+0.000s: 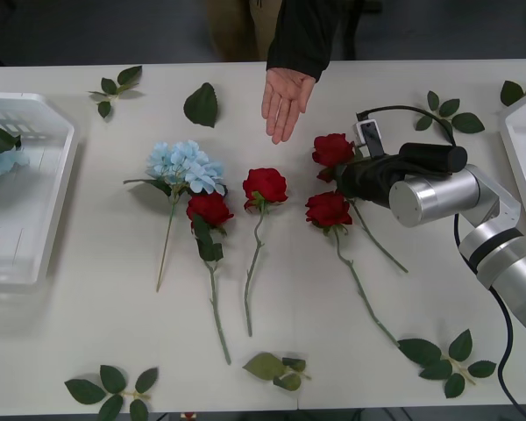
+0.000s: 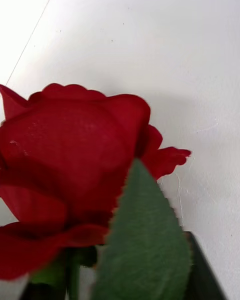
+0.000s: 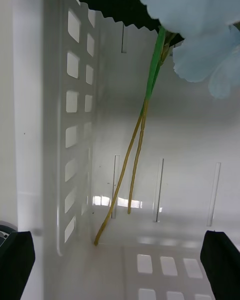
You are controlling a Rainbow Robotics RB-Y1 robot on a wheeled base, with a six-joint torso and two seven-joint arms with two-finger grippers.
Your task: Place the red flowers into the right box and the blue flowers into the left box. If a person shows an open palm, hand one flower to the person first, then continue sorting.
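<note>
1. At far left of the front view, the left box, white plastic with slotted walls and a thick rim, is cut off by the frame edge; blue flowers lie inside, thin tan stems across the floor.
2. Centre table: four red flowers, velvety heads on green stems, beside one blue cluster.
3. Right gripper sits at the upper right rose; grip unclear.
4. Left gripper spread wide.
5. Open palm, top centre.

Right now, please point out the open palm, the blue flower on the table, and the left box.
open palm [image 1: 284, 103]: front view, middle of the hand.
blue flower [image 1: 186, 167]: front view, petal cluster.
left box [image 1: 60, 172]: front view, near rim.
</note>
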